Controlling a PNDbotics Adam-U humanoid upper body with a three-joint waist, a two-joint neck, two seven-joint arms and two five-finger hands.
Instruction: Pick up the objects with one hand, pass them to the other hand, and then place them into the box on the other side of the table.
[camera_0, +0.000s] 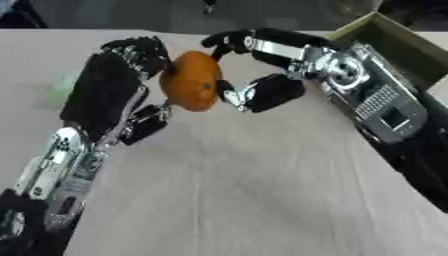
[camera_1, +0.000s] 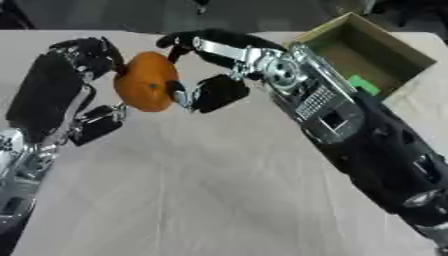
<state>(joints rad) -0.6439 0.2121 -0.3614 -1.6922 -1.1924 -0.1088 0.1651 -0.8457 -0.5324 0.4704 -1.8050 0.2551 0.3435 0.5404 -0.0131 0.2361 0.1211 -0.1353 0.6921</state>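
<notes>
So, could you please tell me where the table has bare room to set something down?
The near table, between both forearms, is bare. It is crowded farther back, where the left hand and right hand meet around the orange object, and at the box.

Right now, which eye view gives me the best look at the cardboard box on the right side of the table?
The right eye view: the box shows its open top, its inner walls and something green at its near edge. The left eye view catches only part of it in the upper right corner, cut off by the picture's edge and partly behind the right arm.
</notes>
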